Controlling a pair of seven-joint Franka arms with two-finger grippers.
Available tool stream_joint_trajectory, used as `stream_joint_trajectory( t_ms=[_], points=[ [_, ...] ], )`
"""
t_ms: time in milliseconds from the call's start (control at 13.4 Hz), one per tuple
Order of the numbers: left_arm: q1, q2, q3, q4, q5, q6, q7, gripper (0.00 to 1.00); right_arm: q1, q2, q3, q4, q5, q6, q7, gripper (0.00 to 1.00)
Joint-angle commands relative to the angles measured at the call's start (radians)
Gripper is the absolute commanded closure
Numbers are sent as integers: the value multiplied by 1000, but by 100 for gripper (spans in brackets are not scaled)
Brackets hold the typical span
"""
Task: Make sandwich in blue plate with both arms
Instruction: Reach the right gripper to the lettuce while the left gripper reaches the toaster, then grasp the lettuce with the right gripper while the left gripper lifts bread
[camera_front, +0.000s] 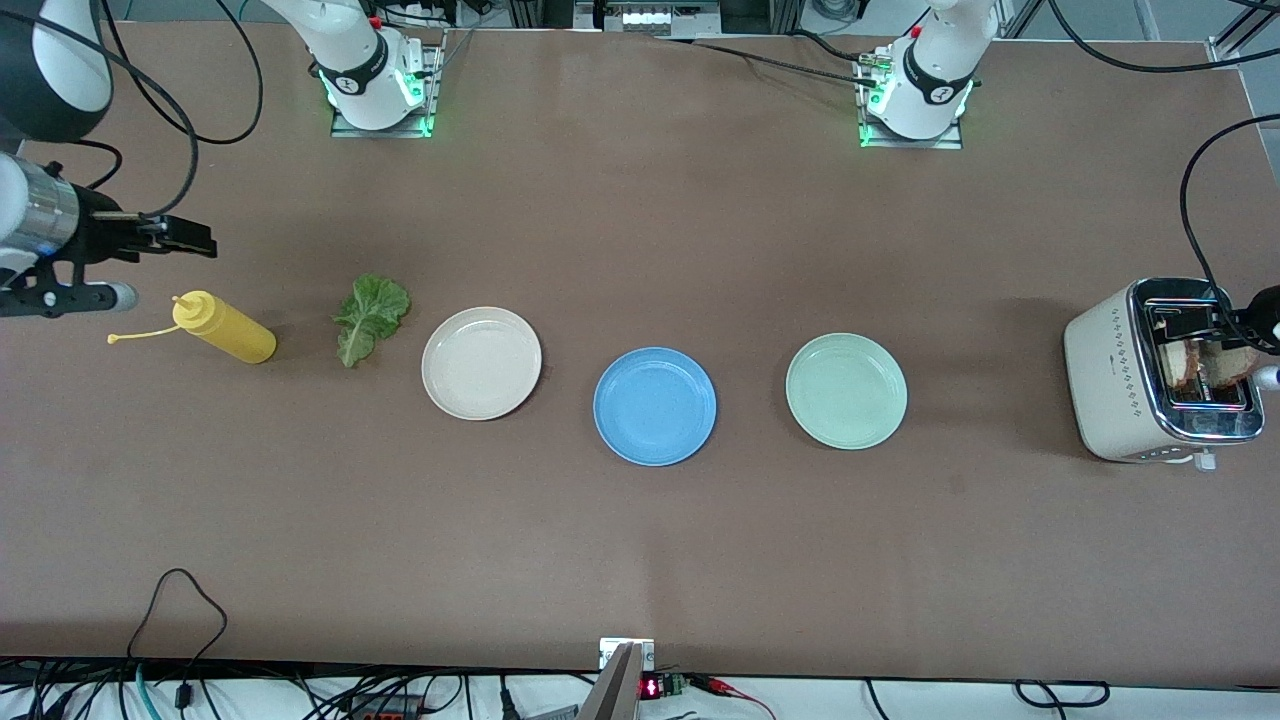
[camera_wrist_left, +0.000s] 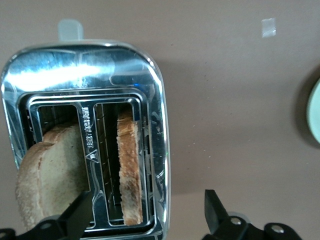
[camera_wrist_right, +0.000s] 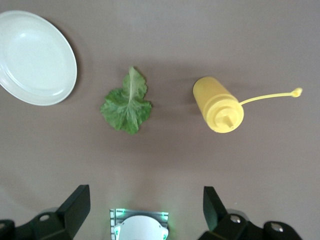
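Bread slices for the sandwich are what we see first: two of them stand in the slots of the toaster (camera_front: 1160, 372), one slice (camera_wrist_left: 130, 170) upright in its slot and a second, broader slice (camera_wrist_left: 50, 175) leaning in the other slot. We take the blue plate (camera_front: 655, 406) as our landmark; it lies bare on the brown surface (camera_front: 640, 560), and the toaster stands well apart from it at the left arm's end. Just beside the blue plate, toward that same end, lies the pale green plate (camera_front: 846, 391); just beside it toward the right arm's end lies the cream plate (camera_front: 481, 362). Past the cream plate we see the lettuce leaf (camera_front: 370, 316) flat on the surface, and farther still from the blue plate a yellow squeeze bottle (camera_front: 222, 326) standing upright. We find the left end effector (camera_wrist_left: 146, 216) hanging over the toaster, released, its fingers (camera_wrist_left: 79, 214) spread to either side of the upright slice without touching it. The right end effector (camera_wrist_right: 145, 209) waits in the air over the right arm's end of the surface, near the bottle, spread wide and holding nothing.
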Motion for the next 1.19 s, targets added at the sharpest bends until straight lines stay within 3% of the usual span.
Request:
stream_joint_trajectory(
  t_ms=[0,298,372,521,595,818,1116],
  points=[
    [16,24,-5,2,19,8,10,24,5,14,-1,-56,11,29,11,0],
    [23,59,-4,2,19,8,-6,52,67,2,1,-272,-1,304,73,0],
    [23,63,-4,4,19,8,-21,61,69,4,1,-335,-1,392,96,0],
    [24,64,-2,4,20,5,-24,91,81,7,1,-459,-1,599,104,0],
    [23,60,-2,10,20,1,-21,99,83,16,1,-502,-1,685,103,0],
    [23,47,-4,37,25,-35,-12,100,87,85,1,-540,-1,843,104,0],
    [-2,41,-36,299,22,-350,29,100,83,188,1,-541,-1,972,106,0]
  ],
)
